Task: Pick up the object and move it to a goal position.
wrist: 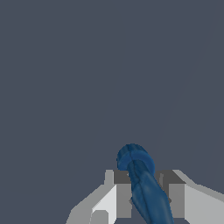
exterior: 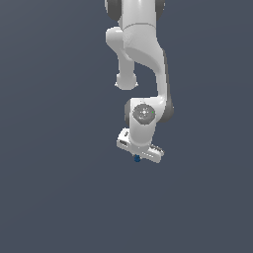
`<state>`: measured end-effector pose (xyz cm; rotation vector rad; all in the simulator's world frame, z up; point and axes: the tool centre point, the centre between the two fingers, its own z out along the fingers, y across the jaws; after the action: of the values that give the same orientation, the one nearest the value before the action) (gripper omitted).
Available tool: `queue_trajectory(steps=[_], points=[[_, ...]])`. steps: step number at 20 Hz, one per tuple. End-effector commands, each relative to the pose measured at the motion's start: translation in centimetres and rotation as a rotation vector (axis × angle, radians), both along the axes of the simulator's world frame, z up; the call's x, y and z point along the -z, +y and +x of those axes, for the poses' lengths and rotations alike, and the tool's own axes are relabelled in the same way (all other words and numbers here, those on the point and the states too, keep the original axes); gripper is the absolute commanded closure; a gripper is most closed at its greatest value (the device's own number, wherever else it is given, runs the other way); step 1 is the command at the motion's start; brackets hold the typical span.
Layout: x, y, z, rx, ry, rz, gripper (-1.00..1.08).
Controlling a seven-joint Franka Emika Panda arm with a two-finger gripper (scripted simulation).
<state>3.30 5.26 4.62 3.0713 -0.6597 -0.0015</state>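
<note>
While arm (exterior: 141, 59) hangs down from top edge of exterior view, grey surface (exterior: 49, 197) fills all else. Gripper (exterior: 138, 156) sits near centre of surface, slightly toward exterior view's right. Dark blue object (exterior: 137, 158) peeks out just beneath gripper. Wrist view: object (wrist: 142, 183) long, ridged, round-ended, standing between fingers (wrist: 176, 199). Jaws pinching object from both sides.
</note>
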Motion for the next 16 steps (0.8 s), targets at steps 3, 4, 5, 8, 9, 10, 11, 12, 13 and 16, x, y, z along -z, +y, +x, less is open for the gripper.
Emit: queue_trajectory(steps=[3,4,5,8,9,10,11,12,13,16], points=[[-1.2,-0.7,-0.5,0.000,-0.001,0.000,1.08],[-1.5,-0.9,-0.7,0.000,-0.001,0.000,1.08],[-2.0,-1.1,-0.9,0.000,-0.001,0.000,1.08],[-3.4,-2.0,-1.7,0.001,-0.001,0.000,1.08],[-4.0,-2.4,-2.0,0.001,-0.001,0.000,1.08],[-4.6,-2.7,-2.3,0.001,-0.001,0.000,1.08],[-5.3,-3.1,-2.7,0.001,-0.001,0.001,1.08],[-6.0,-3.6,-3.0,0.001,-0.001,0.001,1.08],[-6.8,-4.0,-3.4,0.001,-0.001,0.001,1.08],[-9.2,-5.4,-4.7,0.001,-0.001,0.001,1.08]])
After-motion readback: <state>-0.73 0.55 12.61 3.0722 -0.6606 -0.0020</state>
